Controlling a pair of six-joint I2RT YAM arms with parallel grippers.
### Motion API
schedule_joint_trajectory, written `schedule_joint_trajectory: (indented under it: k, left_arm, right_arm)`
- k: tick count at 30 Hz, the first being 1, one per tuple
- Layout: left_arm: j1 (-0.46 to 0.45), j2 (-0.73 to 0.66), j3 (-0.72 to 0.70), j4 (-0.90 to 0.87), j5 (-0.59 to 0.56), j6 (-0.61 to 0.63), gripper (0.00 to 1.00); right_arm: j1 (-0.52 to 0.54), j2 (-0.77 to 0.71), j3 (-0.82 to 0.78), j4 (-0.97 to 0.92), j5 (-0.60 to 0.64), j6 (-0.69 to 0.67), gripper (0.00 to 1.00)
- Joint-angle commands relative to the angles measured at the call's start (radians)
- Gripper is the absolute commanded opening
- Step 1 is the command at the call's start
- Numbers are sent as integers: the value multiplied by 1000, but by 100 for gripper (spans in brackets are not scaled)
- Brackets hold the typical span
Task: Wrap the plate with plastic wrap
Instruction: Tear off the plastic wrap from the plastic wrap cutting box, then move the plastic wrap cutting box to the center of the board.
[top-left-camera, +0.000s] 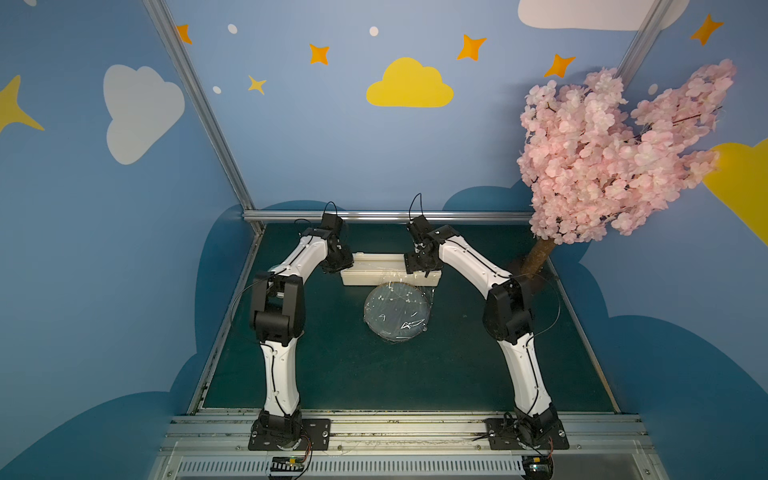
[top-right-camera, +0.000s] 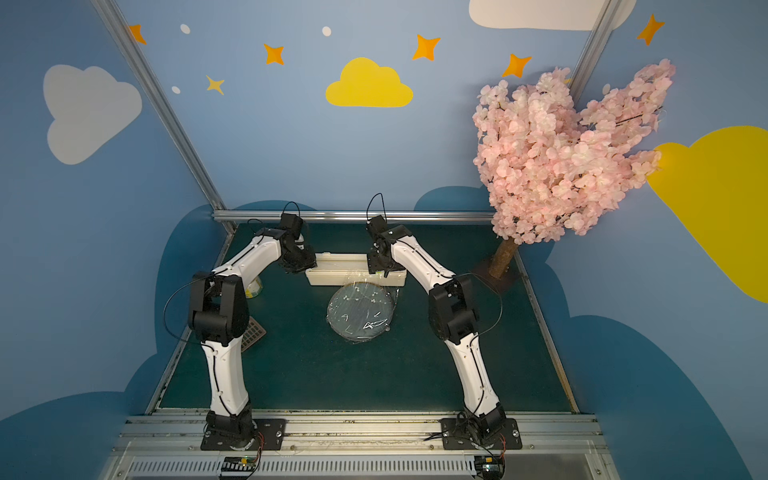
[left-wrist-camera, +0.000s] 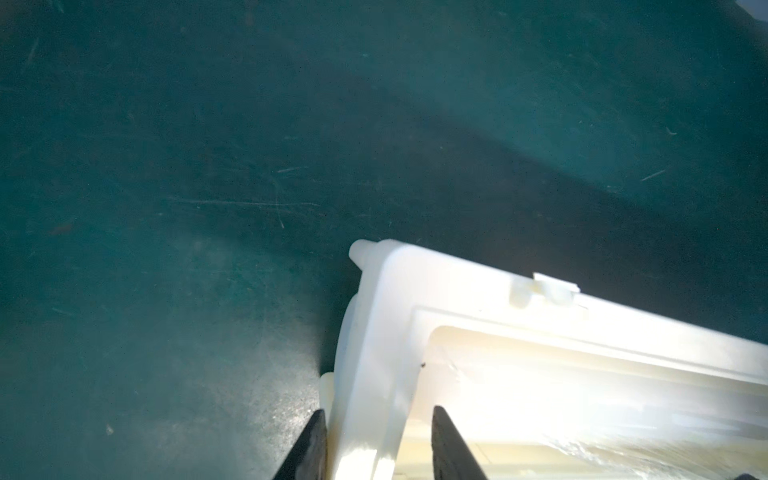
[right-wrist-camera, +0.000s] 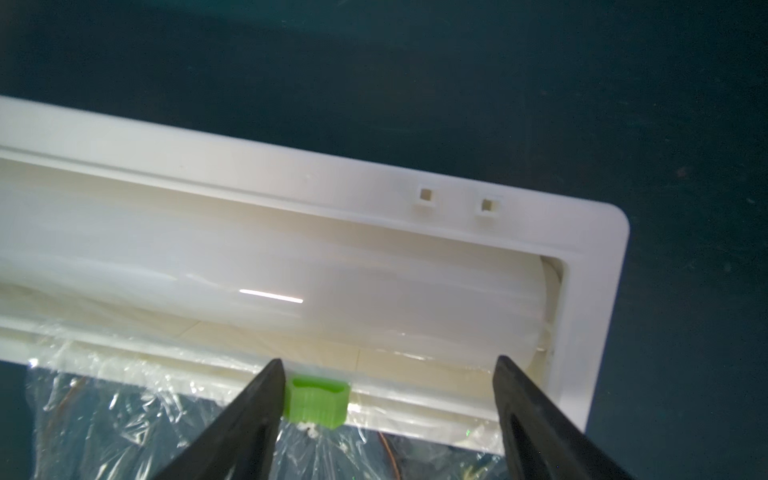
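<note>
Both top views: mounted high above the arm bases (top-left-camera: 286, 432), facing forward and down across the green table (top-left-camera: 353, 374) to the back wall (top-left-camera: 332, 145); near-identical scenes (slight sideways shift only). Left wrist view: very close, looking down on one end of the dispenser box (left-wrist-camera: 374, 332). Right wrist view: equally close, over the opposite end, catching the plastic wrap (right-wrist-camera: 124, 415). All four share the box.

Grey-blue, white-dotted plate (top-left-camera: 396, 311); cream dispenser (top-left-camera: 374, 275); green slider (right-wrist-camera: 318, 401)
</note>
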Motion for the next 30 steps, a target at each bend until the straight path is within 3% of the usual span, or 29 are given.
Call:
schedule_joint_trajectory:
  k: [1,22,26,30]
  left_arm:
    - [15,80,-2,-97,-71,13,39]
    - [25,104,28,-155,-80,41,36]
    - [24,68,47,-164,-25,38,38]
    - [20,-11,52,-160,85,45,52]
  right_arm:
    - [-57,-47,-65,-55,71,-14,78]
    - [-203,-150,-225,-45,28,-61,77]
    - [-203,-163,-193,-51,-87,-77,77]
    - [-203,-209,-204,-28,-222,-55,77]
